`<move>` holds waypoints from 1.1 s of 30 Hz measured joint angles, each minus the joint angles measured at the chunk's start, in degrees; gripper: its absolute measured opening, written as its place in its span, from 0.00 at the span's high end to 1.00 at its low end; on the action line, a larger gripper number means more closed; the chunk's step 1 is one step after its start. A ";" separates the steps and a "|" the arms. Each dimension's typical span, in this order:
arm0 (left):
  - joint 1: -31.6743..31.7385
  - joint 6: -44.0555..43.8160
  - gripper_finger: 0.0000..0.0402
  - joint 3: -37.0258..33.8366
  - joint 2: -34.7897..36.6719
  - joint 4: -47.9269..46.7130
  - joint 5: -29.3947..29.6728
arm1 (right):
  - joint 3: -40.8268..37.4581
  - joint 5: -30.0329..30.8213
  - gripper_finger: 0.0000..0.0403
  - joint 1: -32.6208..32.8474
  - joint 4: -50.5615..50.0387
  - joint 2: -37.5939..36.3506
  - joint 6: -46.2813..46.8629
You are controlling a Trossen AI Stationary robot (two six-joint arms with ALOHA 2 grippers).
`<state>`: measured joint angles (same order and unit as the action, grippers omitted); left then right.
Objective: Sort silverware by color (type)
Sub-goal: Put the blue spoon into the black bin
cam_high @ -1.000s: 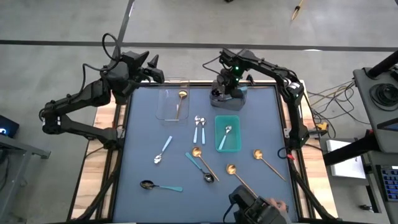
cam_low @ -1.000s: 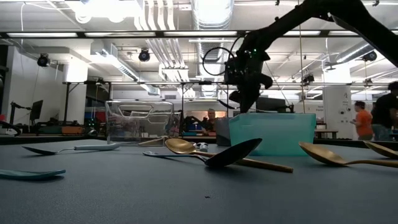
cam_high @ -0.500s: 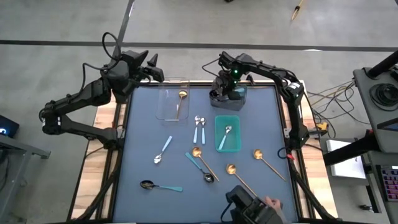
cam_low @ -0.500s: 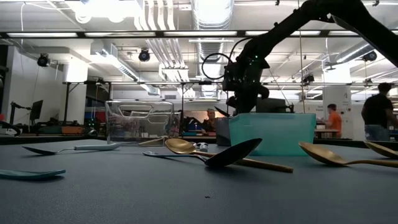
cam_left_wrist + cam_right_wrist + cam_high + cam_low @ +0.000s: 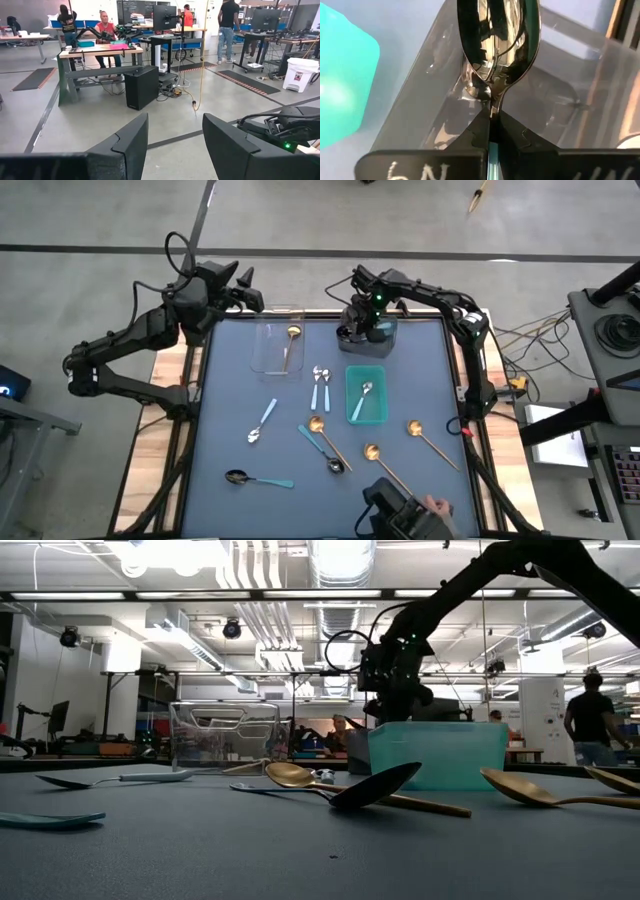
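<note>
High view, right pincer (image 5: 358, 330) with dark spoon (image 5: 498, 50) now lower over grey bin (image 5: 385, 332)

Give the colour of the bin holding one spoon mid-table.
Teal bin, clearest in the high view.

Gold, blue-handled and dark spoons (image 5: 329, 446) scattered on the table — one dark spoon (image 5: 497, 55) held over the grey bin (image 5: 570, 100).
</note>
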<state>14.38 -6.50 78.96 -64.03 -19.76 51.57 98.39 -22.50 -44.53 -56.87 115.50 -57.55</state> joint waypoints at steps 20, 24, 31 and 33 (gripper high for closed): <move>-0.01 0.00 0.58 0.00 0.00 -0.99 0.01 | -2.30 4.59 0.98 0.13 0.61 0.00 3.56; -0.01 0.00 0.58 0.00 0.00 -0.99 0.01 | -2.30 4.59 0.98 0.13 0.64 0.00 3.48; -0.01 0.00 0.58 0.00 0.00 -0.97 0.02 | -2.30 4.59 0.98 0.13 0.95 0.00 3.10; -0.01 0.00 0.58 0.00 0.00 -0.95 0.02 | -2.30 4.58 0.98 0.13 1.06 0.19 2.87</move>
<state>14.37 -6.50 78.96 -64.03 -20.71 51.59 96.09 -17.92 -44.40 -55.81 115.69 -54.69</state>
